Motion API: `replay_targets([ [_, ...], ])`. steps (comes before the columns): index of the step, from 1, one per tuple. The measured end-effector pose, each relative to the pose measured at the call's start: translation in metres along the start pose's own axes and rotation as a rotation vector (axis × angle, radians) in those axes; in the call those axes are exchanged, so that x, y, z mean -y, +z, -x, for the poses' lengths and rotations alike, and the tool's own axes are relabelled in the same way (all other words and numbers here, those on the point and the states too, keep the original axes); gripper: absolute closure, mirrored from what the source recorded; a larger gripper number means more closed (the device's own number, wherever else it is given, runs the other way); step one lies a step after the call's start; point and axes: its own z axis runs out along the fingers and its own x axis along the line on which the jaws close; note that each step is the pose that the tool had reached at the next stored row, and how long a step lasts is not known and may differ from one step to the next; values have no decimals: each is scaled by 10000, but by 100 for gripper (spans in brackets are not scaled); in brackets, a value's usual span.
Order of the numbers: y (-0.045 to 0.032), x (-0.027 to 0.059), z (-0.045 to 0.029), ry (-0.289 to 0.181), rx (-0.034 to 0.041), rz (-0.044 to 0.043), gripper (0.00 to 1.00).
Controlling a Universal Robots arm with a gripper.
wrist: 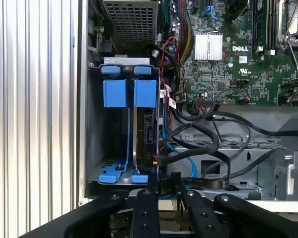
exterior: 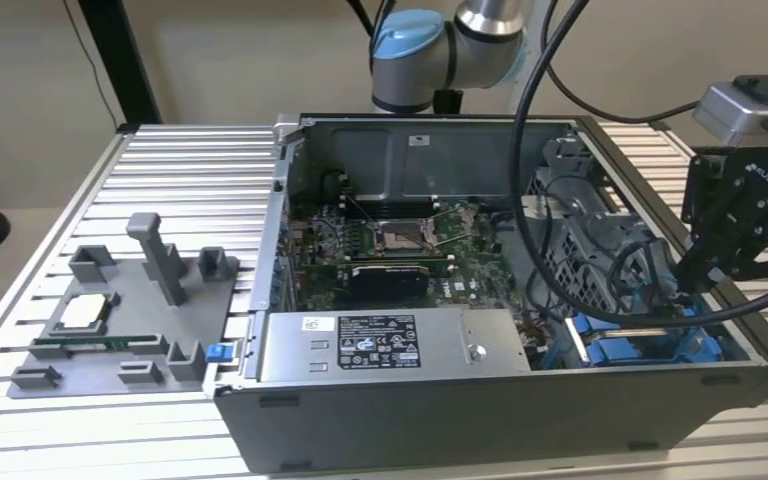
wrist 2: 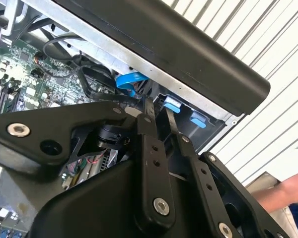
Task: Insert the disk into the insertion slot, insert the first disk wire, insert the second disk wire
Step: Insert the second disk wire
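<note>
The disk (wrist: 148,134) stands on edge in the insertion slot (wrist: 114,94), a grey metal bay with blue rails and tabs, with its blue carrier tab beside a second blue tab. My gripper (wrist: 165,179) is at the disk's near end, its two black fingers (wrist: 153,184) by the flat plug of a black disk wire (wrist: 208,184) that runs off sideways. In the second wrist view the gripper (wrist 2: 159,111) reaches down inside the case wall near a blue cable (wrist 2: 131,82). In the exterior view the gripper (exterior: 695,285) hangs over the slot (exterior: 638,345) at the case's right corner.
The open computer case (exterior: 491,420) lies on a slatted table. Inside are the motherboard (exterior: 384,240), a grey power-supply box (exterior: 384,345) and a perforated cage (wrist: 131,22). Loose black cables (wrist: 223,129) cross beside the bay. A grey fixture tray (exterior: 131,320) sits on the exterior view's left. A person's hand (wrist 2: 283,193) is near.
</note>
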Motion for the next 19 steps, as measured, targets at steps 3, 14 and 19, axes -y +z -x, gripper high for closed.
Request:
replay_targets([
  [3, 0, 0, 0, 1, 0, 0, 0],
  [14, 0, 1, -1, 16, 2, 7, 100],
  [19, -1, 6, -1, 65, 4, 24, 0],
])
